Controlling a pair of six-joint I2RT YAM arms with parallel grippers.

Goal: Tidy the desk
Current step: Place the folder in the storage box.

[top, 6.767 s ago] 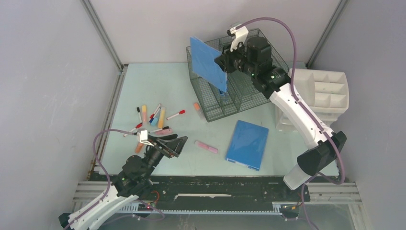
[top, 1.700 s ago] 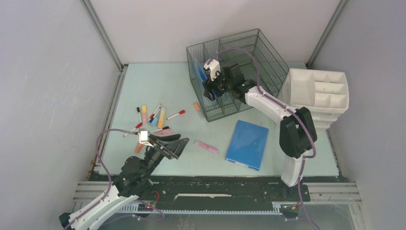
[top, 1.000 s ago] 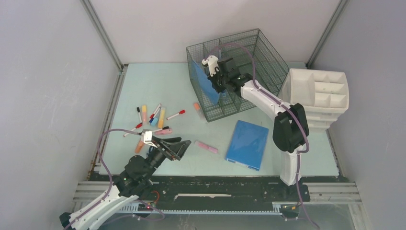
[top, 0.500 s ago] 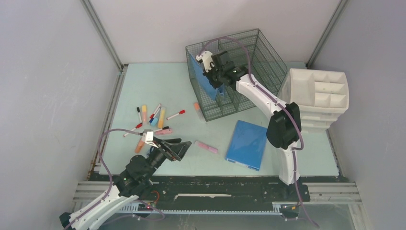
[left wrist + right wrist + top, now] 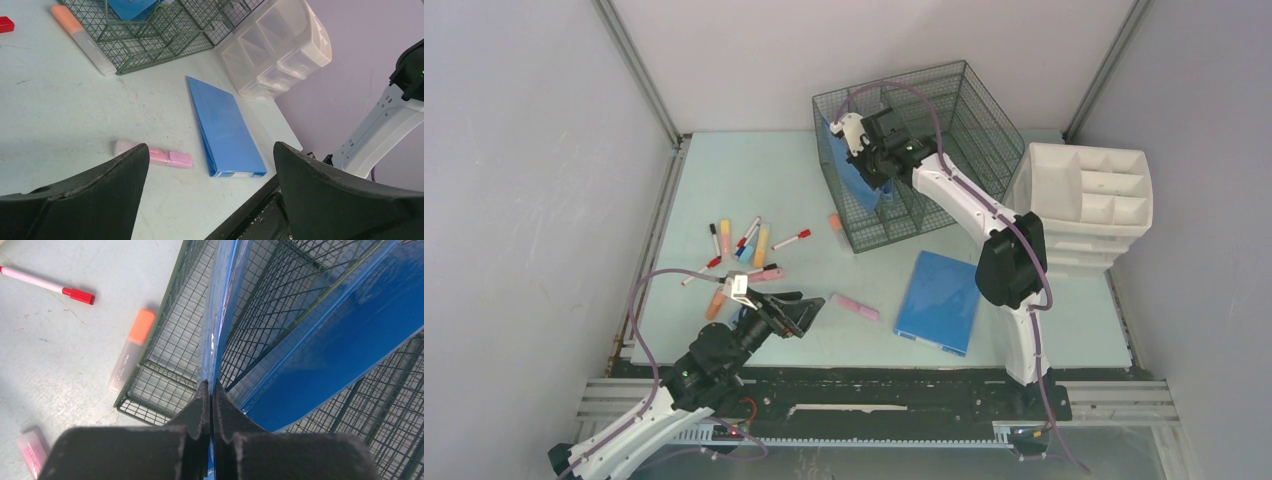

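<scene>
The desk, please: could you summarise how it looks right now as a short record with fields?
Right gripper: shut on the held blue folder, inside the wire basket
Left gripper: open, holding nothing, above the desk
Lying flat: flat blue folder, pink highlighter
Beside the basket: orange highlighter
Left area: scattered markers
Right edge: white drawer organiser

Legible text: none in any view. Orange highlighter (image 5: 131,347), pale barrel: one short line of dark print, too small to read. Flat blue folder (image 5: 225,127), near spine edge: white label strip (image 5: 235,174), its marks too blurred to read
</scene>
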